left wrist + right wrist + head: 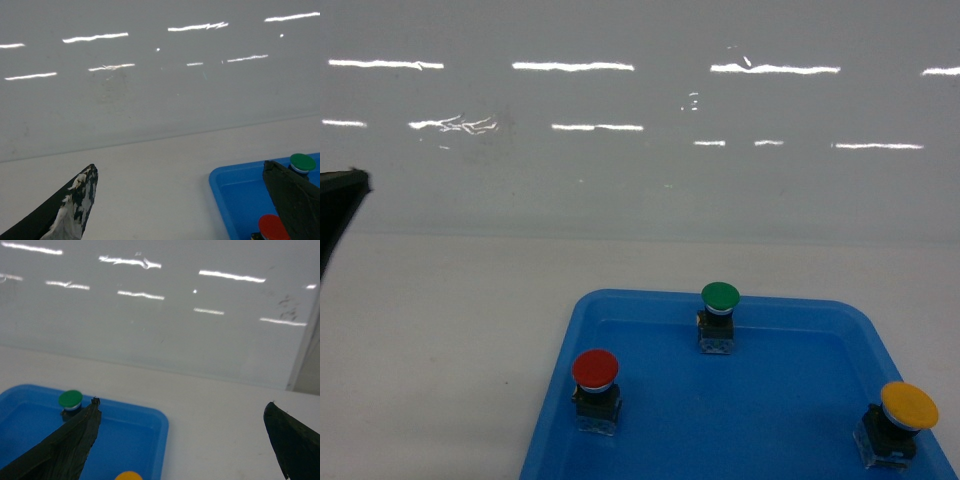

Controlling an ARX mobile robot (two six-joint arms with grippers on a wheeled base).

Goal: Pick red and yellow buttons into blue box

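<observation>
**Stock on hand: three buttons in tray, crate out of sight**

White desk (pixel 440 350), glossy white wall behind with strip-light glare.

- Shallow blue tray (pixel 650 420): sits front and centre on the desk, holding all three buttons, each upright and well apart from the others.
- Red button (pixel 595 372): near the tray's left edge, nearest your left arm.
- Yellow button (pixel 908 407): at the tray's right front, nearest your right arm.
- Green button (pixel 720 297): at the tray's rear; leave it.
- Blue box: not visible in any view, so you must locate it before carrying anything.
- Left claw (pixel 180 205): spread wide, holding nothing, poised above the desk at the tray's left end, its right finger over the red cap.
- Right claw (pixel 182 435): spread wide, holding nothing, straddling the tray's right rear corner.

Handling advice: neither button is picked yet. Take each with the arm on its side. Come down from above, centre the fingers on the blocky base below the cap, where the faces are flat, and close only when both sit level.
</observation>
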